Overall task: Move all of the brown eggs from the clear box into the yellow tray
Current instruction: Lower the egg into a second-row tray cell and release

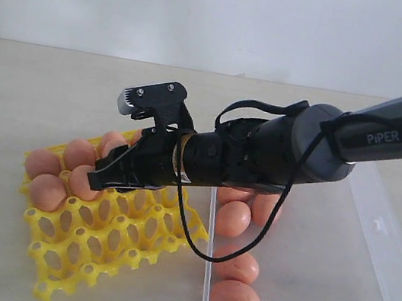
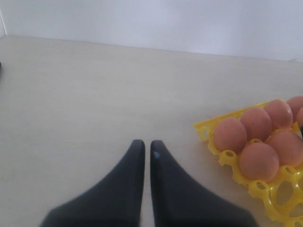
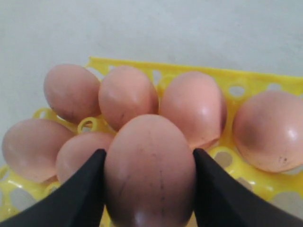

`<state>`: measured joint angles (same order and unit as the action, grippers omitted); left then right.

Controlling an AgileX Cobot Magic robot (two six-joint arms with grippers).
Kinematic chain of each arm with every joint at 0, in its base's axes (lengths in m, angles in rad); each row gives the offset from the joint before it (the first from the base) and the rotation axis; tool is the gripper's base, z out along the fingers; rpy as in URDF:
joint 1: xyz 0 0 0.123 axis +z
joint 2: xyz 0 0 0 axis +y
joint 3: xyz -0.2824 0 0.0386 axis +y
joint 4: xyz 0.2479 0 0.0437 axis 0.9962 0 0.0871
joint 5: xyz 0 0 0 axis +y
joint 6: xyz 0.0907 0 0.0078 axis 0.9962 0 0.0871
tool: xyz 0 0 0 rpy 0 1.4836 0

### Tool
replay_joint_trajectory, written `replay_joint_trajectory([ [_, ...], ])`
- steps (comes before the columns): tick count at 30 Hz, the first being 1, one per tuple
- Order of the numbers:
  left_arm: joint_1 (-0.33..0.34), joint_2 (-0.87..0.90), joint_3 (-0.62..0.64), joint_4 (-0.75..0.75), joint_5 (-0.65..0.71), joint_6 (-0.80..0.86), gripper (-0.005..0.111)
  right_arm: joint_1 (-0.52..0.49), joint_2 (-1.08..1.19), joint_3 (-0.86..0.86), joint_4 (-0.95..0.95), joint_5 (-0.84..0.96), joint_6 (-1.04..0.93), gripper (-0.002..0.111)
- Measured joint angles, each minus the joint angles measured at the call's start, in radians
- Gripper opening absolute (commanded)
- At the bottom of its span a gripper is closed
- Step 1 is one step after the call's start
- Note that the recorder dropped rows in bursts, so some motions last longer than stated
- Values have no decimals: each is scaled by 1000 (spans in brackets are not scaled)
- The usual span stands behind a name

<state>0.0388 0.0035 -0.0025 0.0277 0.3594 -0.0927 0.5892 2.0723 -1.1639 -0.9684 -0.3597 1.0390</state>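
- At left, the black left gripper (image 2: pixel 146 145) is closed on nothing.
- Over the bright yellow openwork plastic tray (image 1: pixel 104 246), a smooth brown egg (image 3: pixel 149 170) is clamped by the right gripper (image 1: pixel 114 140); seated eggs (image 1: pixel 47 190) could be cracked by an off-cell descent.
- Further eggs (image 1: pixel 235 294) are contained in the shallow clear plastic box (image 1: pixel 337 258).

Right wrist view: the pinkish-brown oval egg (image 3: pixel 150 182) clamped in my right gripper (image 3: pixel 149 153) runs off the picture's edge at its near end. The cell beneath it is hidden.

Exterior view: my right arm (image 1: pixel 262 157) covers the far corner of the bright yellow openwork plastic egg tray (image 1: pixel 92 248) and partly hides brown eggs (image 1: pixel 235 216) in the clear shallow plastic box (image 1: pixel 322 256), whose corner is cropped.

Left wrist view: tray cut off; my left gripper (image 2: pixel 146 145) blurred, base cropped.
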Motion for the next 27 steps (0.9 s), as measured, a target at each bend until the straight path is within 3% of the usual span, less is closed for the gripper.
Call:
replay_joint_trajectory([
  [6,0,0,0,0,0,0,4,0,19,-11,15,-49,-10,3],
  [11,0,0,0,0,0,0,4,0,35,-11,17,-52,-10,32],
  [19,0,0,0,0,0,0,4,0,35,-11,17,-50,-3,57],
  [27,0,0,0,0,0,0,4,0,35,-11,17,-57,20,59],
])
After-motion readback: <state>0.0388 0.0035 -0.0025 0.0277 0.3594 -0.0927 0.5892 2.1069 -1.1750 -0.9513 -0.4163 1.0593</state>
